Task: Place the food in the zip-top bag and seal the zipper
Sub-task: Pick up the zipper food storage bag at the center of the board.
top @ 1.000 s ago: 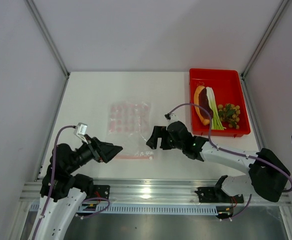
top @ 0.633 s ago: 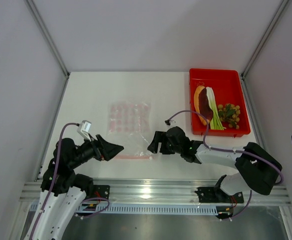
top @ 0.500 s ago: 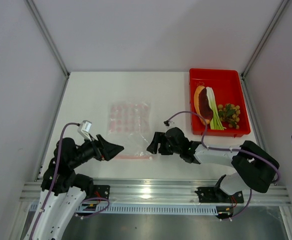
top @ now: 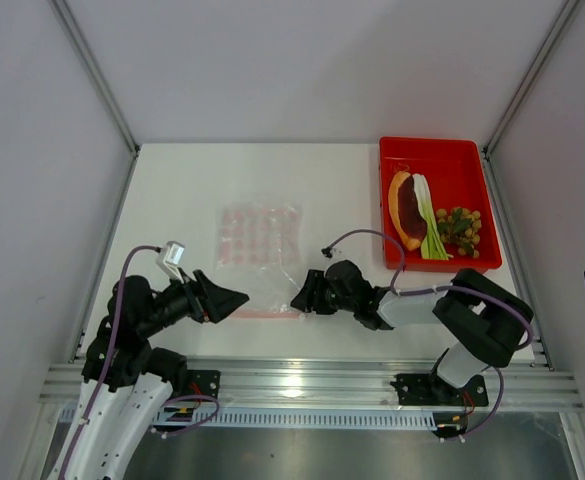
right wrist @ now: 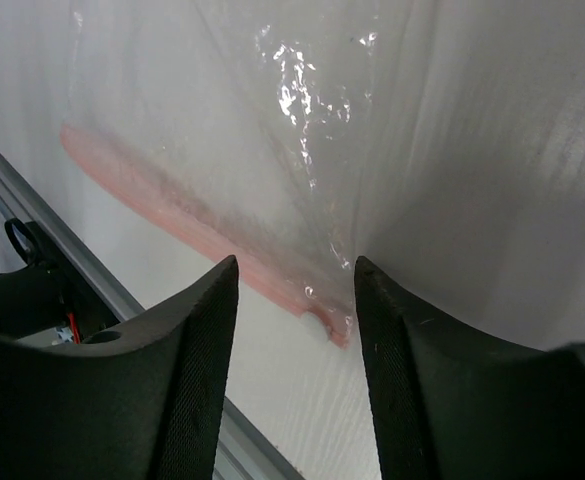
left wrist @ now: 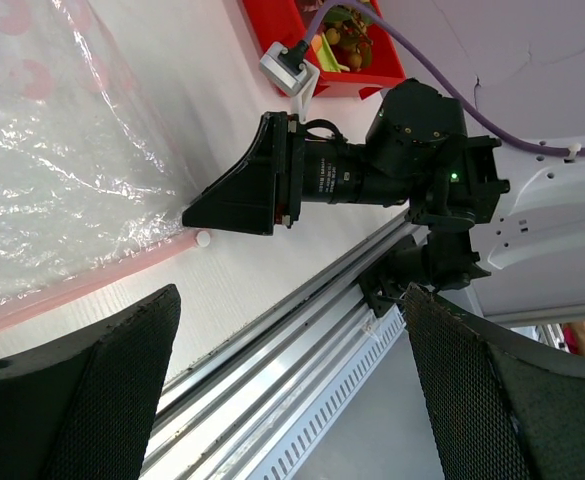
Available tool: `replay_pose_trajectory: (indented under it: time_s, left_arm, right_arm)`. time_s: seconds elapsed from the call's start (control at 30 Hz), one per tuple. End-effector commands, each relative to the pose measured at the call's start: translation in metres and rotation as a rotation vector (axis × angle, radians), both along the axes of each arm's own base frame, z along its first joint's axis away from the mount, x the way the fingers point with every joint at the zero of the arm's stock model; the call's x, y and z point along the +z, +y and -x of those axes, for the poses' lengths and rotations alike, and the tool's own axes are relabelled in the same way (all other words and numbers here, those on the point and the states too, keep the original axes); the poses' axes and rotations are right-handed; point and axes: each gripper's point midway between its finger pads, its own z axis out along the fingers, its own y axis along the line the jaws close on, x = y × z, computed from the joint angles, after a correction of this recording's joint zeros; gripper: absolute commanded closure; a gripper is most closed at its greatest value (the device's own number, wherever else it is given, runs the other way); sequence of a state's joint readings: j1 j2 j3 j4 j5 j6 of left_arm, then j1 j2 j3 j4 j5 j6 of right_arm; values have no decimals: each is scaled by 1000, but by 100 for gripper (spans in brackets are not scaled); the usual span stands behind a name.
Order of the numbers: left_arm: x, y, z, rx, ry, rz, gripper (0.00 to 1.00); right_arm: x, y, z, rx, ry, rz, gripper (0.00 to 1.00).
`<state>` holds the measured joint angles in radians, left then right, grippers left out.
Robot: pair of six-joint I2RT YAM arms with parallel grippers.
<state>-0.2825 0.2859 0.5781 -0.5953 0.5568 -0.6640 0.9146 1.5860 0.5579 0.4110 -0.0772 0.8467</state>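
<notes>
Right gripper: jaws part-way apart over the zipper end, at the zip-top bag near-right corner; contact unclear. Left gripper: jaws wide, holding nothing, high above the bag's near-left corner. Food lies in the red tray; open desk between.

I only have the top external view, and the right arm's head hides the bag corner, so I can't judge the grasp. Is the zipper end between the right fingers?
Observer: Yes. The right wrist view shows the end of the zipper lying in the gap of the right gripper. The fingers are apart, not pinching it.
Operator: Where is the slider tab?
Observer: The left wrist view shows the white slider tab at the strip's end, right beside the right gripper's tip.
Operator: And the left gripper?
Observer: The left gripper is wide open and holds nothing.
</notes>
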Motion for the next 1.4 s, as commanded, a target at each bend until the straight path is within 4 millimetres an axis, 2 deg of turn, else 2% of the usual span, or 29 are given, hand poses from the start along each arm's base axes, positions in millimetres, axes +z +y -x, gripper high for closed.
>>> replay_pose_trajectory:
  time_s: [0.0, 0.07, 0.2, 0.33, 0.4, 0.63, 0.77, 0.8, 0.9, 1.0, 1.03, 1.1, 1.13, 1.17, 1.2, 1.27, 1.33, 1.37]
  left_arm:
    - [12, -2, 6, -24, -25, 19, 6]
    - [14, -2, 7, -26, -29, 21, 6]
    - [18, -3, 6, -31, -36, 24, 6]
    - [21, -4, 7, -37, -36, 25, 7]
    - [21, -4, 6, -34, -37, 24, 7]
    - [32, -1, 7, -21, -70, 32, 7]
    - [46, 2, 11, -4, -131, 55, 9]
    - [50, 2, 12, -2, -146, 62, 10]
    - [57, 4, 15, 11, -165, 77, 12]
    - [60, 4, 17, 13, -169, 102, 14]
    - [58, 3, 17, 13, -163, 105, 16]
    - [55, 2, 19, 10, -141, 128, 20]
    - [52, 0, 19, 9, -123, 152, 22]
    - [51, -1, 20, 5, -114, 166, 24]
    - [44, -4, 20, -7, -91, 180, 28]
    - [38, -8, 21, -22, -51, 235, 36]
    - [20, -14, 14, -20, 24, 293, 42]
    - [19, -16, 14, -27, 38, 319, 46]
  right_arm:
    - [-1, 8, -1, 9, -21, -36, 48]
    - [-4, 9, -3, 9, -23, -40, 51]
    - [-5, 13, -5, 15, -33, -49, 77]
    - [4, 22, -7, 51, -66, -75, 89]
    - [9, 25, -8, 56, -73, -86, 99]
    - [44, 37, -15, 41, -79, -186, 100]
    - [80, 39, -23, -8, -56, -298, 100]
    - [96, 38, -27, -28, -50, -337, 100]
    - [124, 34, -29, -66, -30, -415, 100]
    - [135, 25, -31, -115, -7, -455, 100]
    - [149, 21, -33, -142, -1, -507, 100]
    - [152, 11, -34, -193, 11, -535, 100]
    - [164, 6, -35, -218, 16, -574, 100]
    - [167, 2, -38, -246, 12, -588, 100]
    - [167, -1, -37, -261, 17, -596, 100]
    - [180, -8, -39, -300, 23, -649, 100]
    - [183, -13, -38, -318, 29, -680, 100]
    - [190, -15, -37, -324, 34, -708, 100]
